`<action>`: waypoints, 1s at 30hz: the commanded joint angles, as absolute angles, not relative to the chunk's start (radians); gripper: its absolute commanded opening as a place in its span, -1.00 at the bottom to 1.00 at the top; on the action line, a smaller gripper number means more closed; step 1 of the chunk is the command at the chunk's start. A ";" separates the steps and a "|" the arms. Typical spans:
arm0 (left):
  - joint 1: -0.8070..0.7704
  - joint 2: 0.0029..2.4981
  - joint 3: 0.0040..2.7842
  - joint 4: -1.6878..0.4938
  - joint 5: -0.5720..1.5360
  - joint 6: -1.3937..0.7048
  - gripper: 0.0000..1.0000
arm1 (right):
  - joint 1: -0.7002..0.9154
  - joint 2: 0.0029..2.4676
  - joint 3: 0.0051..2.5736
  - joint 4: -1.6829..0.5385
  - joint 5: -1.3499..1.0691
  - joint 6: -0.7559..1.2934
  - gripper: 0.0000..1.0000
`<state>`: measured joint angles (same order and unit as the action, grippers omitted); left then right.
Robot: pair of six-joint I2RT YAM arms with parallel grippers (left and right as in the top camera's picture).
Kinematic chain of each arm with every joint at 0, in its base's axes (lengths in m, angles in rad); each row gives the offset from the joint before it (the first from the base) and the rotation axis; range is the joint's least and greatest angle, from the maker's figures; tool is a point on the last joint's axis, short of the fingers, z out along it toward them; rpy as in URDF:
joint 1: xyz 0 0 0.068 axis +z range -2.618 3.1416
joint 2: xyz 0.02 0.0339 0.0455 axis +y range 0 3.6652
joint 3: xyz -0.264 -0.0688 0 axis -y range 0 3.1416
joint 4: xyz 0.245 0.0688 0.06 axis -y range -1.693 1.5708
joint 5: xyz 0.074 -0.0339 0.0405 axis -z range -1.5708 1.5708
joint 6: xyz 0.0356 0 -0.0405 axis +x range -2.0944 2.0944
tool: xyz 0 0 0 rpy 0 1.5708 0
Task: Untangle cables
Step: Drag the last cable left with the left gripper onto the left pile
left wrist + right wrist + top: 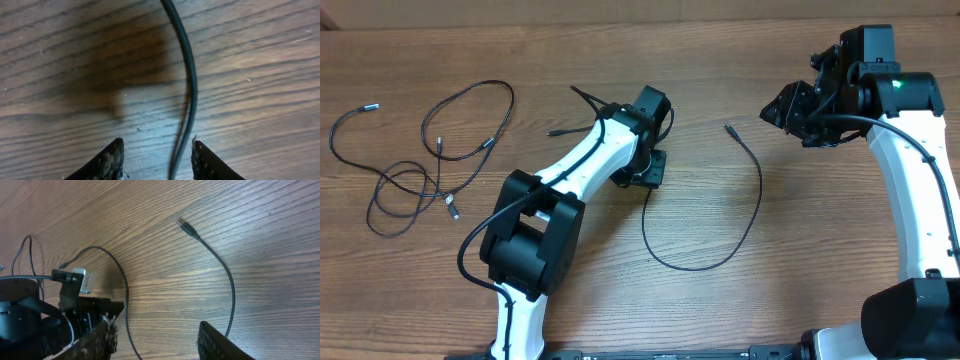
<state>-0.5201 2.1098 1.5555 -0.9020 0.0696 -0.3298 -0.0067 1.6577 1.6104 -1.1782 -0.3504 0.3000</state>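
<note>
Left hand (156, 161), fingers (107, 162) apart, straddles one cable (190, 85) on the table (60, 45).

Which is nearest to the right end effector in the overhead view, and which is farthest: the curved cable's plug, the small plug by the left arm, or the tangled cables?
1. The curved cable's plug, just left of the right end effector.
2. The small plug, mid-scene, beyond the left arm.
3. The tangled cables, at the far left side.
</note>
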 commanded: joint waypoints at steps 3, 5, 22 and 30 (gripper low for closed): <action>-0.540 2.123 1.521 -0.847 0.024 -0.228 -0.16 | -0.007 1.644 1.637 -1.176 -0.340 0.284 0.03; -0.546 2.123 1.521 -0.839 0.027 -0.191 -0.19 | -0.007 1.644 1.637 -1.176 -0.340 0.284 0.03; -0.584 2.212 1.520 -0.845 0.082 -0.241 -0.42 | -0.007 1.644 1.637 -1.157 -0.329 0.279 0.04; -0.585 2.229 1.530 -0.879 0.086 -0.345 -0.92 | -0.007 1.644 1.637 -1.158 -0.329 0.260 0.04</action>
<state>-0.5751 2.1540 1.5494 -0.8558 0.0444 -0.2790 -0.0067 1.6577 1.6104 -1.1633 -0.3359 0.2806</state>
